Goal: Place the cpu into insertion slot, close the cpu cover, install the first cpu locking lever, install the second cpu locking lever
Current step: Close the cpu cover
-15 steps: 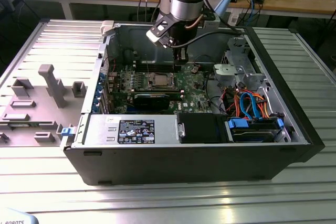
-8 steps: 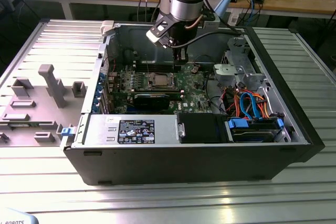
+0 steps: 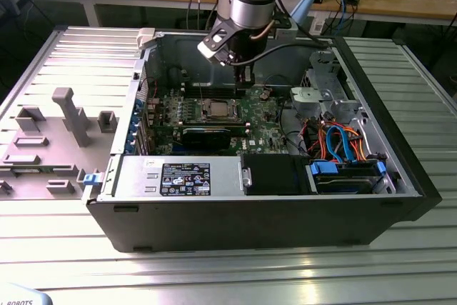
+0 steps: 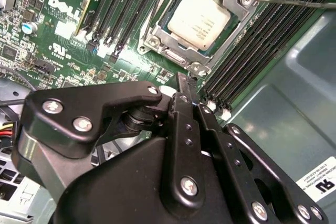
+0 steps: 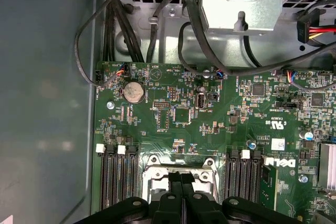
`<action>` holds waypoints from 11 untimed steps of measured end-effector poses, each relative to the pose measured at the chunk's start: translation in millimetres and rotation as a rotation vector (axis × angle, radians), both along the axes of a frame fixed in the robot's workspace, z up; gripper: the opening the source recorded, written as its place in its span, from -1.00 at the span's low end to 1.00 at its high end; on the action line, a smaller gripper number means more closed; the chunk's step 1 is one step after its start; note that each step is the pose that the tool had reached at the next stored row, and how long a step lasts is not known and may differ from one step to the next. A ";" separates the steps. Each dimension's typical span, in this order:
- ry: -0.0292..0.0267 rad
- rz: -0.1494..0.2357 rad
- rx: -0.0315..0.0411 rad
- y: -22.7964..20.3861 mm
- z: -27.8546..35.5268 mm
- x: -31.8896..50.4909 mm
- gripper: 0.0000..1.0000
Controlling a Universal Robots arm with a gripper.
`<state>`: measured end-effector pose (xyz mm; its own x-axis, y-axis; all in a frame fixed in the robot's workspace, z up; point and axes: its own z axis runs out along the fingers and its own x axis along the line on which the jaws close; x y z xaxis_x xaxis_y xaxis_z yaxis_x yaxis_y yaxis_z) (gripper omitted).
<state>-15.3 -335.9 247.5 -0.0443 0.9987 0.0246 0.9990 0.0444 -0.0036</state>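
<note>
silver-grey cpu (image 4: pixel 197 22) sits in the insertion slot (image 4: pixel 176 59), just beyond the gripper (image 4: pixel 185 85), whose fingers are pressed together and hold nothing.

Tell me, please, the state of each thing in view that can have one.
cpu cover, down flat around the cpu.
cpu, seated, top showing through the cover's window.
locking lever, latched or not cannot tell.
gripper, shut, holding nothing, above the motherboard.
computer case, open, side panel off.

An open computer case (image 3: pixel 250 223) stood on a ribbed metal table (image 3: pixel 285 269).
A grey plastic fixture (image 3: pixel 68 105) lay beside the case at the exterior view's left; blue and orange cables (image 3: pixel 341 144) sat inside the case.
</note>
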 end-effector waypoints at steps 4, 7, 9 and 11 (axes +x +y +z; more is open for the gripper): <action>0.0000 0.000 0.0000 0.0 -1.1 -8.9 -0.79; 0.0001 0.000 -0.0001 0.0 -1.6 -12.5 -0.79; 0.0001 0.000 -0.0001 0.0 -1.9 -14.1 -0.79; 0.0001 0.000 0.0000 0.0 -2.1 -15.5 -0.79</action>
<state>-30.9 -335.9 245.3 -0.0444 0.9987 0.0246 0.9990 0.0445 -0.0037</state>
